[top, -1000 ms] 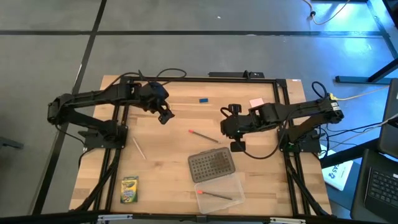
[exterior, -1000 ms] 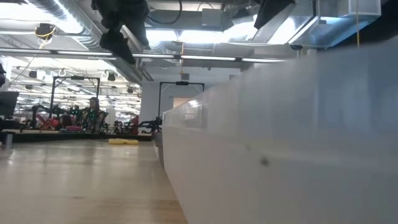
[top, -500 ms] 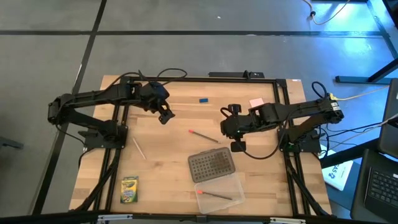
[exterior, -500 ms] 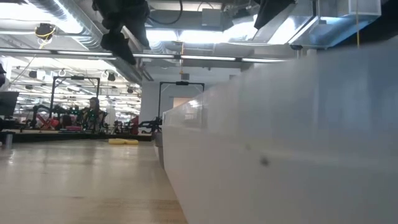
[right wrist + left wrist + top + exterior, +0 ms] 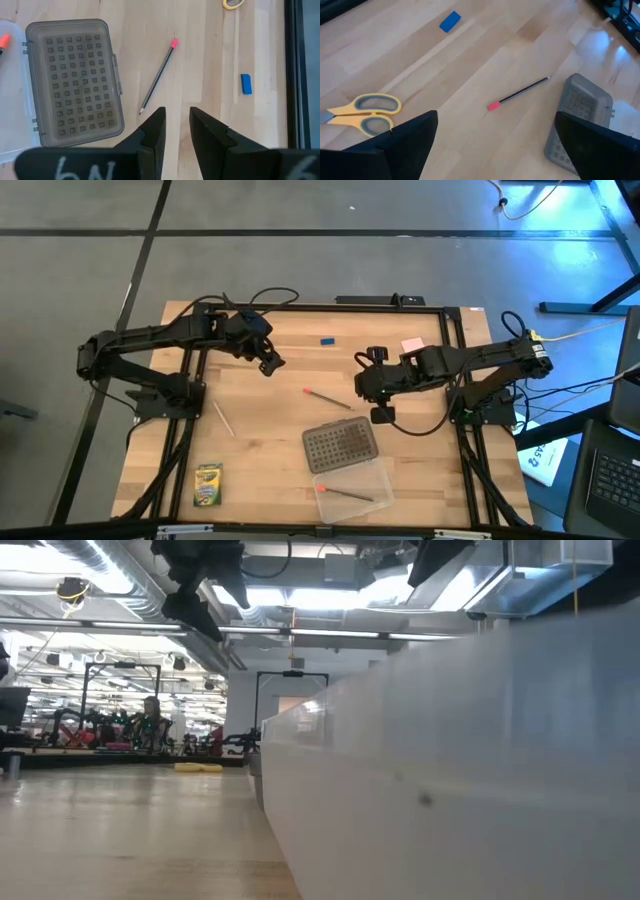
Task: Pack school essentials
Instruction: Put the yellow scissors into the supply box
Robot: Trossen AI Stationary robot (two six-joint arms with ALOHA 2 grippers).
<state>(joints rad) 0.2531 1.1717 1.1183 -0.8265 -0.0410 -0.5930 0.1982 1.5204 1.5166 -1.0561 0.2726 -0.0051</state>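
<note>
Scissors [image 5: 362, 108] just below left tool [image 5: 268, 364], fingers wide apart: light, rigid, flat, slippery; pinch yellow handles. Right tool [image 5: 175, 131] nearly together, empty.

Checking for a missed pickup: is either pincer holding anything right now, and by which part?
Nothing is held. The left pincer stands wide open above the table, with the scissors lying untouched below. The right pincer is nearly closed, its gap empty.
</note>
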